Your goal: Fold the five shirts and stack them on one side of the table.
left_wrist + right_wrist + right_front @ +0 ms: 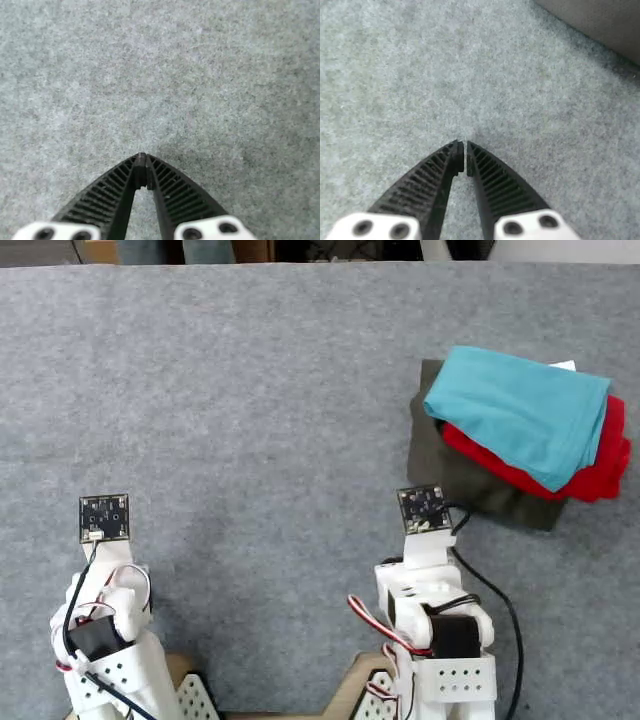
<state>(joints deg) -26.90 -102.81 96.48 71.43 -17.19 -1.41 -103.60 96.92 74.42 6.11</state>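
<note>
Black ribbed jaws fill the foreground of both wrist views: the left gripper (pixel 143 165) is closed tip to tip on nothing, and the right gripper (pixel 465 152) is drawn in to a hairline gap, also holding nothing, each poised just above the grey felt mat (pixel 250 390). From the high view the shirts sit in one pile at about 3 o'clock on the table: a teal shirt (pixel 520 410) on top, folded into a soft, rounded rectangle and lying askew; a red shirt (pixel 600 465) under it, bulging out toward 4 o'clock; a dark olive shirt (pixel 470 475) flat at the base; and a white sliver (pixel 563 366) peeping out at 1 o'clock. Whether a fifth garment is buried inside cannot be told. A corner of the dark shirt (pixel 600 20) shows in the right wrist view, so the right arm (pixel 435 610) stands at 6 o'clock just beside the pile, with the left arm (pixel 100 610) well apart at 8 o'clock. The stacking looks all but done. Any squaring-up would probably go best by pinching only the teal layer at a folded edge and turning it in line with the base. The limp knit cloth is likely to drag on the fuzzy felt and slide over its neighbours, so slow, low pulls seem wise.
</note>
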